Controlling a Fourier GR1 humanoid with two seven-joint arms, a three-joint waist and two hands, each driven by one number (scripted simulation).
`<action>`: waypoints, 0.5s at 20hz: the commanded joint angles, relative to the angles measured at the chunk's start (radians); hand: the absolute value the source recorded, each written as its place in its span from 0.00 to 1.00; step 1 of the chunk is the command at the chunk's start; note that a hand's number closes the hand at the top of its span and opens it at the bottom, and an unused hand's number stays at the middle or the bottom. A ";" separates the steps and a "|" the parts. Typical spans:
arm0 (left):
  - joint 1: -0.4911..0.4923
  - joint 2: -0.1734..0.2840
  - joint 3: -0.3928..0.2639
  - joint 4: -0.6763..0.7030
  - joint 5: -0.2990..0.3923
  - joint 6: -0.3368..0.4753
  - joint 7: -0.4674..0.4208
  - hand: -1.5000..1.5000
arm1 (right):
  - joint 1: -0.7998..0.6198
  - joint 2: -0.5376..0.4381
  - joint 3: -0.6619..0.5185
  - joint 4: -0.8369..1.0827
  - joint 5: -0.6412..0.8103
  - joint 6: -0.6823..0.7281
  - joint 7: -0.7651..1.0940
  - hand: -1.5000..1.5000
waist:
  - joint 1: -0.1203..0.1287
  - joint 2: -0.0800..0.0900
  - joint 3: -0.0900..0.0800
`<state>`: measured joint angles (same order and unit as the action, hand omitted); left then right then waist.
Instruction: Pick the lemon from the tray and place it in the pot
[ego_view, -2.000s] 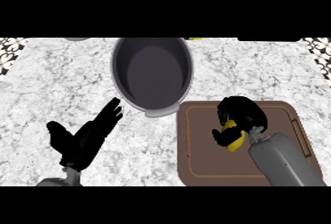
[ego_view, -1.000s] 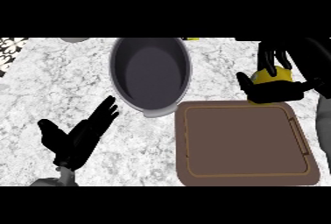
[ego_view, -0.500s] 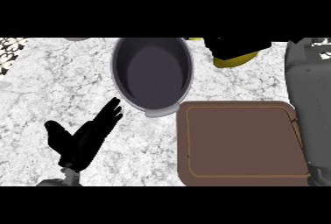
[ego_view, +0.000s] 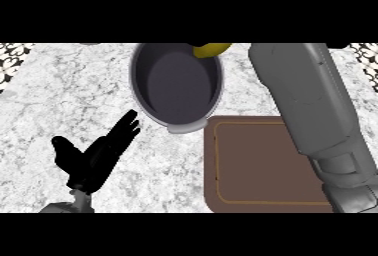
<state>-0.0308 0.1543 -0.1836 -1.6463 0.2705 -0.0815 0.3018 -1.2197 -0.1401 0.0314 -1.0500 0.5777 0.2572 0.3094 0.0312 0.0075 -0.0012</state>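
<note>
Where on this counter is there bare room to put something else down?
The tray lies bare inside its rim. Bare marble also runs along the counter left of the pot, above the resting left hand. It is crowded at the far edge, where the lemon is held over the pot's rim beside the right forearm.

Grey-white marbled counter (ego_view: 66, 100)
</note>
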 joint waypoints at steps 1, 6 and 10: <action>0.043 0.000 -0.018 -0.006 -0.020 -0.017 -0.030 0.50 | -0.102 0.073 0.007 0.208 0.054 -0.104 -0.059 1.00 | 0.011 0.002 0.000; 0.022 0.004 0.007 0.028 -0.013 -0.039 -0.064 0.50 | -0.161 0.135 -0.005 0.420 0.098 -0.237 -0.158 1.00 | 0.022 0.009 -0.001; -0.063 -0.035 -0.017 -0.019 -0.020 0.016 0.042 0.50 | -0.187 0.139 -0.005 0.548 0.048 -0.318 -0.249 1.00 | 0.037 0.014 0.000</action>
<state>-0.0470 0.1389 -0.1927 -1.6436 0.2556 -0.0897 0.3031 -1.3739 -0.0198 0.0301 -0.6258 0.6426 0.0268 0.1314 0.0525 0.0161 -0.0015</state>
